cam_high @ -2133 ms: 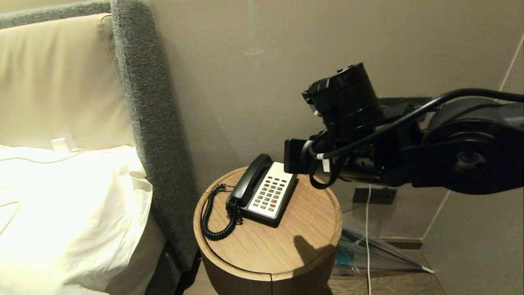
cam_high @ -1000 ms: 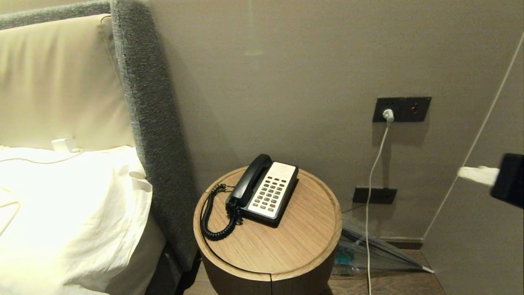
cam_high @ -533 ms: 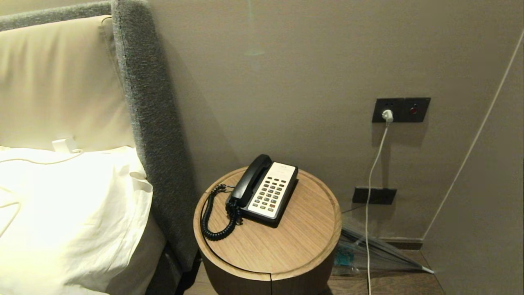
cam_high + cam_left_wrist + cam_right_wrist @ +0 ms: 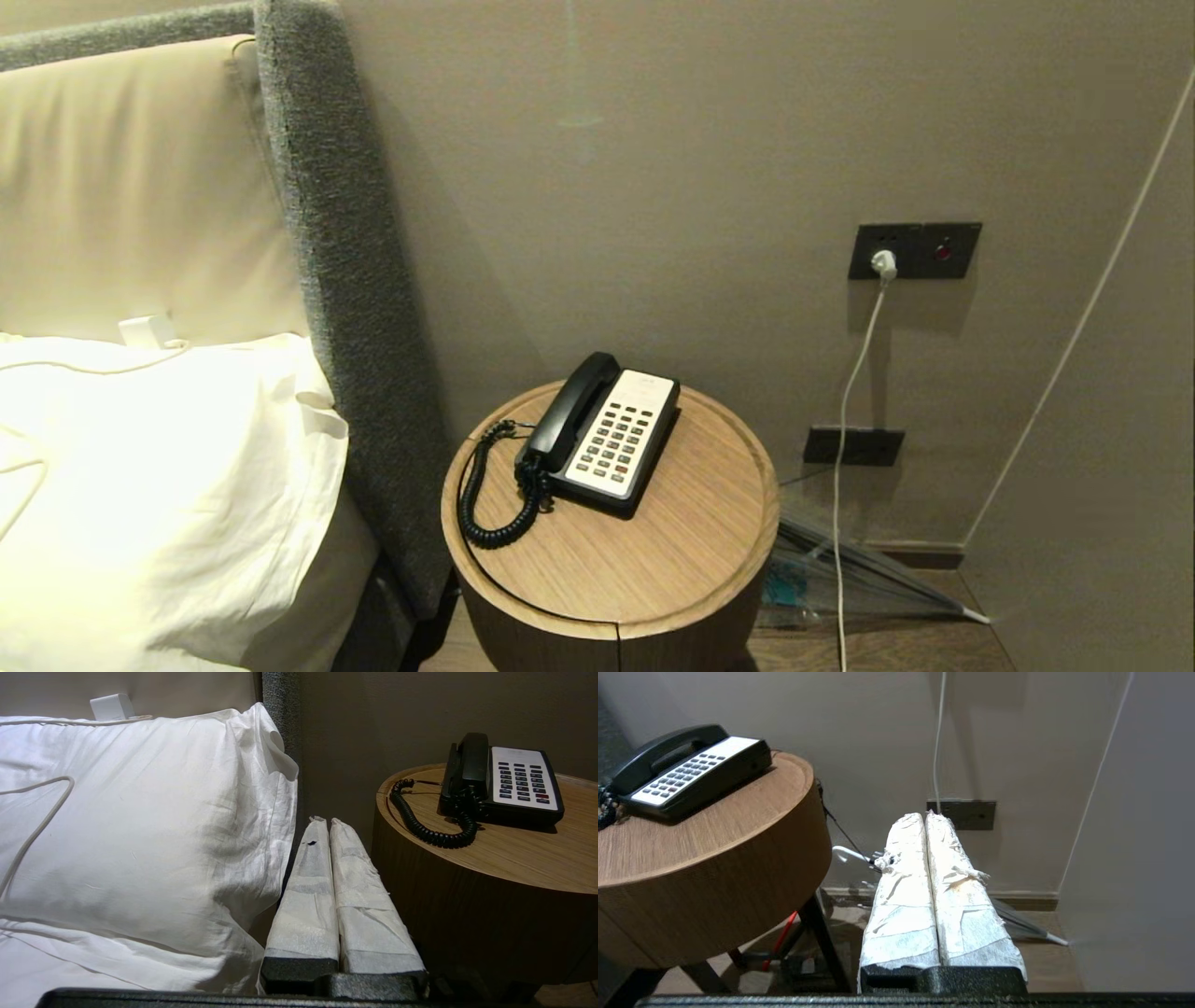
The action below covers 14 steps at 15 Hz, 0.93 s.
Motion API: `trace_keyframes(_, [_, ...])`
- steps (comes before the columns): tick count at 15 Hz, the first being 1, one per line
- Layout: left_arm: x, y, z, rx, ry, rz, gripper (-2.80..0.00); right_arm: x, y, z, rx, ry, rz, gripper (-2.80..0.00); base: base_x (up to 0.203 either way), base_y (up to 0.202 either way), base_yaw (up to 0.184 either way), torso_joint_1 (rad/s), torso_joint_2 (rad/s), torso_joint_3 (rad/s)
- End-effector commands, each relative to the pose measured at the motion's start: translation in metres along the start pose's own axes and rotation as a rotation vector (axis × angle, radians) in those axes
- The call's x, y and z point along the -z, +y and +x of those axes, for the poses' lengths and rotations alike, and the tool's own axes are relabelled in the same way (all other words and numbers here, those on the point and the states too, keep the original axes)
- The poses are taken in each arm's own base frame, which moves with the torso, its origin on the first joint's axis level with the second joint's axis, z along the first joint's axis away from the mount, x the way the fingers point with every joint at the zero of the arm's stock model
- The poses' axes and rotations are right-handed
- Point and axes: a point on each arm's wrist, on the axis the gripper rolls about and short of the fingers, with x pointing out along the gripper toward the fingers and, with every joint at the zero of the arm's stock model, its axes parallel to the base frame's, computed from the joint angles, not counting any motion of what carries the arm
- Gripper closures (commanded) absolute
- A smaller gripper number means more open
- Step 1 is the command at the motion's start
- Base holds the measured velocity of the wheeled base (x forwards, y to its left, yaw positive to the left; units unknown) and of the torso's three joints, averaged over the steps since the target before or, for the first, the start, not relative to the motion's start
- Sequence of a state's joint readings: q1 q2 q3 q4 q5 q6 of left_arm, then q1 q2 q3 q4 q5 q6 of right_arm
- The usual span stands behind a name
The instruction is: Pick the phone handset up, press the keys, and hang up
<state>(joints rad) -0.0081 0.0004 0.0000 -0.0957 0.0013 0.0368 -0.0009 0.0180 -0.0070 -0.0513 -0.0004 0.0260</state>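
White pillow (image 4: 159, 485), round wooden table (image 4: 653, 560)

we have pulled our right gripper (image 4: 926, 816) away from above the phone, out of the head view, down beside the table (image 4: 738, 858)

Black phone handset (image 4: 569, 403) with black coiled cord (image 4: 487, 499); dark grey keys (image 4: 616, 439), one reddish, on cream faceplate (image 4: 624, 432); wood-grain counter (image 4: 672, 551); white pillow (image 4: 149, 485).

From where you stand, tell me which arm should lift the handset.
Left, probably. The handset lies on the phone's left side, toward the bed, and the left pincer sits low just left of the table. The right pincer would have to cross the keys.
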Motion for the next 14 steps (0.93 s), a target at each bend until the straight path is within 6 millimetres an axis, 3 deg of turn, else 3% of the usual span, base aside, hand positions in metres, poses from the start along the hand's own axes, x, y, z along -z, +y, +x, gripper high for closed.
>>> trace_keyframes(1, [0.0113, -0.0004, 0.0021, 0.001, 0.039, 0.0, 0.0, 0.008, -0.0001, 0.0003, -0.003, 0.005, -0.006, 0.0, 0.0, 0.0, 0.0, 0.0, 0.0, 0.0])
trace_keyframes(14, [0.0116, -0.0004, 0.0021, 0.001, 0.042, -0.01, 0.0, 0.0077, -0.0002, 0.0003, 0.0, 0.002, 0.005, 0.0, 0.0, 0.0, 0.0, 0.0, 0.0, 0.0])
